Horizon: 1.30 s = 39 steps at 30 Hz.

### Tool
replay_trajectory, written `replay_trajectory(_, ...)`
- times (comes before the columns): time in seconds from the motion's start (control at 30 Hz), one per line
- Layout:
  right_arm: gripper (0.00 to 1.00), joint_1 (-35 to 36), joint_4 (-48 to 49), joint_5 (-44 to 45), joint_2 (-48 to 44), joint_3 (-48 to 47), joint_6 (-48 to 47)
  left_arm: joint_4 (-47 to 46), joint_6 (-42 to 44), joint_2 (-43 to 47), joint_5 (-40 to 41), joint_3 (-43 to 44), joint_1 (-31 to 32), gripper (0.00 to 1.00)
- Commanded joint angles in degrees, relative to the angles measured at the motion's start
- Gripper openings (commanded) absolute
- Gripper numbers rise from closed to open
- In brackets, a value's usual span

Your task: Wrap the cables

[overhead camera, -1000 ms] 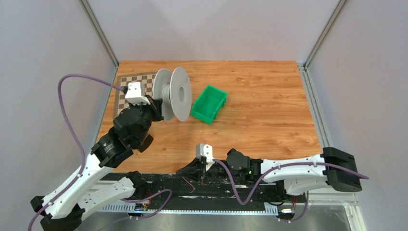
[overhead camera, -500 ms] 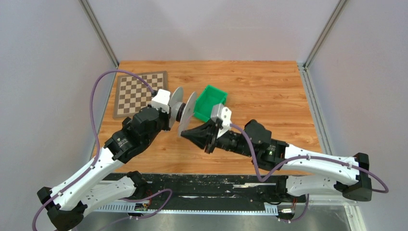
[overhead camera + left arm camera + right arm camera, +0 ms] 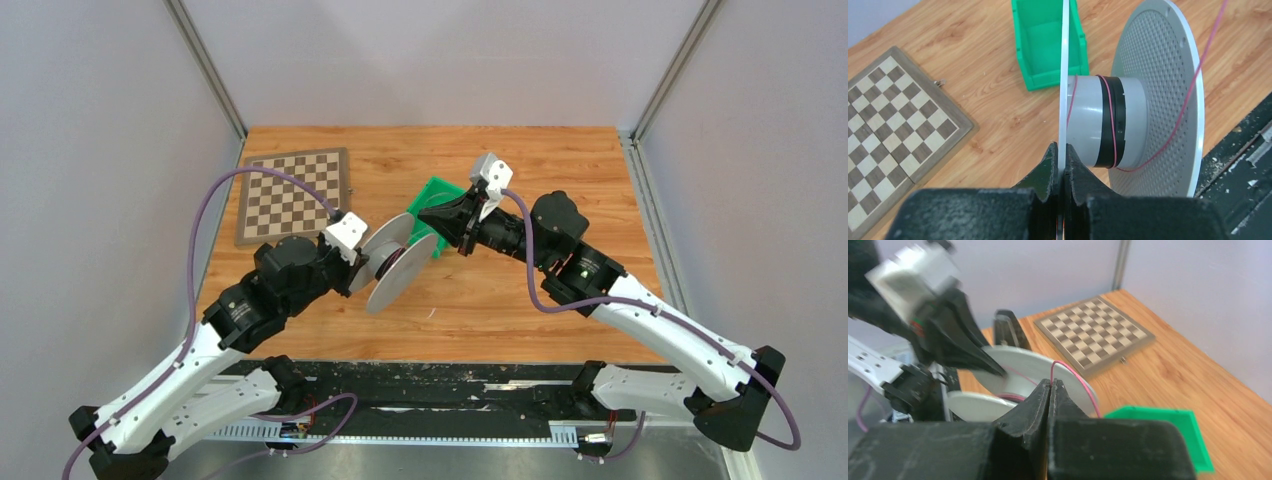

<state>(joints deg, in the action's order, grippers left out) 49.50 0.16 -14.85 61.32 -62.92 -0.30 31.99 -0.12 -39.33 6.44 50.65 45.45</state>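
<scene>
The pale grey two-disc spool [image 3: 400, 262] hangs tilted over the table's middle, and my left gripper [image 3: 1062, 150] is shut on the rim of its near disc. A thin pink cable [image 3: 1198, 75] runs round the grey hub [image 3: 1088, 120] and loops out past the perforated far disc [image 3: 1158, 100]. My right gripper [image 3: 1050, 382] is shut on that cable [image 3: 1078, 380] just above the spool [image 3: 1018, 365]. From above, the right gripper [image 3: 425, 212] sits behind the spool, over the green bin.
A green bin [image 3: 436, 190] stands just behind the spool, partly under the right gripper. A folding chessboard [image 3: 293, 193] lies at the back left. The black rail [image 3: 1243, 165] at the table's near edge is well in front of the spool.
The left arm carried the spool off the chessboard, forward and right, tilting it. The right arm swung up from the near edge to the spool, then back over the green bin.
</scene>
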Motion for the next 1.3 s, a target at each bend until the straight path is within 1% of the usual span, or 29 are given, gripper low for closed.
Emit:
replay_trajectory(0.0,0.00,-7.07,-2.29,-7.55,-5.05,4.06,-2.43,-3.89,-1.16,4.26,-3.60,3.43,-0.01,0.00)
replay_trajectory(0.07,0.00,-10.70,-2.30,-10.68,-6.77,6.19,-2.63,-3.49,-3.48,4.97,-4.95,4.50,-0.09,0.00)
replay_trajectory(0.13,0.00,-14.21,-2.30,-15.83,-8.26,7.63,-2.69,-2.96,-5.64,5.24,-6.82,5.80,-0.20,0.00)
replay_trajectory(0.2,0.00,-17.40,-2.37,-19.50,-8.54,8.16,-2.54,-2.65,-7.60,5.08,-11.00,7.27,-0.29,0.00)
replay_trajectory(0.3,0.00,-20.98,-2.34,-22.44,-7.94,8.88,-1.74,-2.07,-10.13,4.49,-14.12,10.01,-0.42,0.00)
replay_trajectory(0.37,0.00,-22.68,-2.24,-24.34,-7.75,9.41,-0.68,-1.50,-12.33,3.87,-14.44,11.73,-0.68,0.00)
replay_trajectory(0.43,0.00,-25.23,-2.01,-25.83,-7.35,9.72,0.86,-0.36,-16.48,2.02,-13.40,14.04,-1.36,0.00)
replay_trajectory(0.53,0.00,-28.29,-0.77,-32.26,-7.18,9.68,4.29,1.06,-20.74,-0.07,-11.19,17.30,-2.38,0.00)
replay_trajectory(0.63,0.00,-28.57,3.06,-37.43,-8.21,11.34,6.46,-0.45,-26.52,-0.70,-10.67,19.01,-3.42,0.00)
replay_trajectory(0.77,0.00,-28.54,7.17,-40.51,-10.83,16.37,9.06,-3.66,-33.41,-1.11,-11.03,19.19,-5.27,0.00)
replay_trajectory(0.87,0.00,-28.58,12.35,-43.34,-12.92,20.91,12.33,-6.66,-38.16,-1.82,-13.62,18.69,-7.44,0.00)
replay_trajectory(0.97,0.00,-28.52,15.75,-44.06,-14.80,24.62,15.19,-10.03,-44.35,-2.86,-18.27,18.19,-10.17,0.00)
replay_trajectory(1.03,0.00,-28.43,20.03,-44.92,-15.48,27.21,18.49,-12.30,-46.91,-3.32,-19.16,17.95,-11.10,0.00)
replay_trajectory(1.1,0.00,-28.21,21.21,-45.43,-15.61,28.80,20.00,-13.38,-48.73,-3.56,-17.79,17.82,-11.65,0.00)
replay_trajectory(1.27,0.00,-25.10,16.14,-42.12,-16.15,30.70,18.49,-15.45,-52.55,-1.91,-10.15,14.30,-12.05,0.00)
